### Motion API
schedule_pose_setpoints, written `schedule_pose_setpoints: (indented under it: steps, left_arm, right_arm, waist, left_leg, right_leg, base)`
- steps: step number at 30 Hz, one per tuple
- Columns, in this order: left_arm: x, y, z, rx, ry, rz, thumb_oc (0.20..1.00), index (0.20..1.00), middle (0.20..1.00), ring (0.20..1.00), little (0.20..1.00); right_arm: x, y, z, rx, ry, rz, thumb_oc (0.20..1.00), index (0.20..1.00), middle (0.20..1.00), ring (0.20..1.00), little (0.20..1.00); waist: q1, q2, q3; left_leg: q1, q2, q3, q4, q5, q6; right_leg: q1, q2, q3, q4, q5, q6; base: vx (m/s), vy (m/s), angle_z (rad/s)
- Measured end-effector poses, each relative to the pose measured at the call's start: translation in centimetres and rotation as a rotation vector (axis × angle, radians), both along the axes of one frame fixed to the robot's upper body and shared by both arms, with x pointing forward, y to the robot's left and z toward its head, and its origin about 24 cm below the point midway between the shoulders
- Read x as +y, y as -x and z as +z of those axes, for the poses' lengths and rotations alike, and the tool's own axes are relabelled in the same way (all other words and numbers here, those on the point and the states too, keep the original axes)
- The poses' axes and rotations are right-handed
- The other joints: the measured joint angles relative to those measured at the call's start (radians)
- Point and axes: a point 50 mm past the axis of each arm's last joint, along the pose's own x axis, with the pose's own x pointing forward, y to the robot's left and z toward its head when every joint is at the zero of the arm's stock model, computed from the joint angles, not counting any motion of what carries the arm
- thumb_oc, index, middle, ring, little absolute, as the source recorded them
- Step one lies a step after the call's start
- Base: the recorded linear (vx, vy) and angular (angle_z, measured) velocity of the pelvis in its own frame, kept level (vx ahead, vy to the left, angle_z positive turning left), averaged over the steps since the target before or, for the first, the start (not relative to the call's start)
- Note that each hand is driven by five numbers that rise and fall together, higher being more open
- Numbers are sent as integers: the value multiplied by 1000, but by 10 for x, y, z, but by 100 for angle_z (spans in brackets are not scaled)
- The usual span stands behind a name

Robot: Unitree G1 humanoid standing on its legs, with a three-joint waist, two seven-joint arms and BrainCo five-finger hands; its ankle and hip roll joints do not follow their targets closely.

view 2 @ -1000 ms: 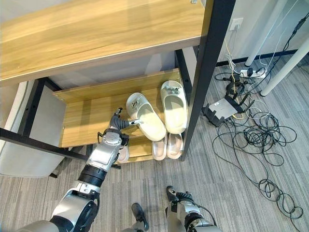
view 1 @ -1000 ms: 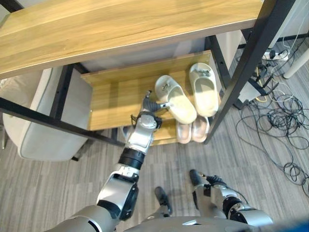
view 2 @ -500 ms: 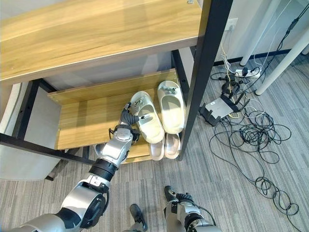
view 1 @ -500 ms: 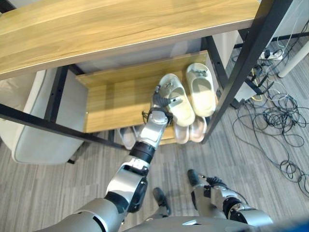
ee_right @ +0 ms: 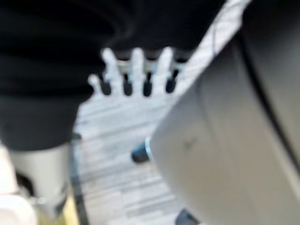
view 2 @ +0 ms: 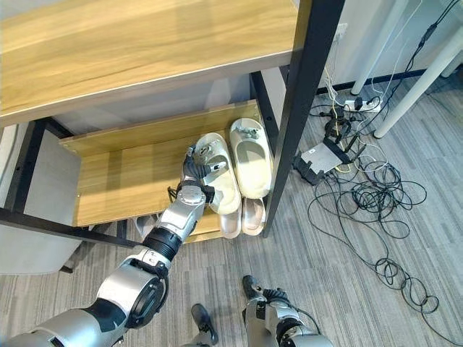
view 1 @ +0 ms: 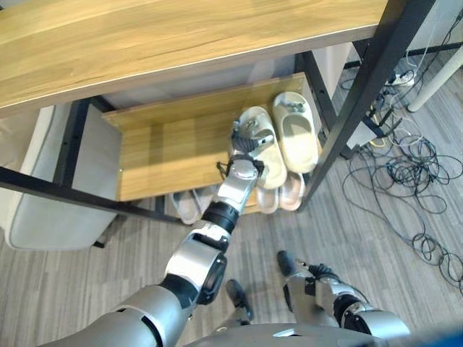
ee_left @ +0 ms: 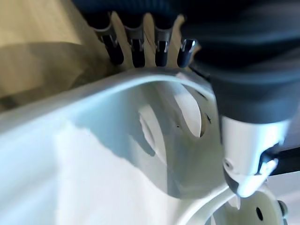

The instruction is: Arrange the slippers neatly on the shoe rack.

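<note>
- The left hand (view 1: 246, 148) reaches onto the shoe rack's wooden shelf (view 1: 170, 148), fingers (ee_left: 136, 44) spread just over the left cream slipper (view 1: 262, 148), not gripping it.
- That slipper lies just beside the right cream slipper (view 1: 296, 141), at its 9 o'clock; whether they touch is unclear.
- A pink pair (view 1: 282, 195) sits on the lower shelf, at their 6 o'clock.
- The right hand (ee_right: 136, 75) hangs low over the grey floor (view 1: 405, 238), fingers straight.
</note>
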Motion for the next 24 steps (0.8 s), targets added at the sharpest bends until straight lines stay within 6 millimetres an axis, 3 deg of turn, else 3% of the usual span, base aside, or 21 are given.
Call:
schedule_pose_setpoints:
  steps: [24]
  left_arm:
    - [-5, -2, 0, -28, 49, -5, 1000, 1000, 1000, 1000, 1000]
  right_arm:
    - [1, 1, -1, -12, -21, 32, 1000, 1000, 1000, 1000, 1000]
  waist:
    - [-8, -7, -4]
  left_leg:
    - [7, 0, -5, 0, -1, 3]
  right_leg:
    - [16, -2, -4, -13, 9, 2]
  base:
    - [0, 0, 0]
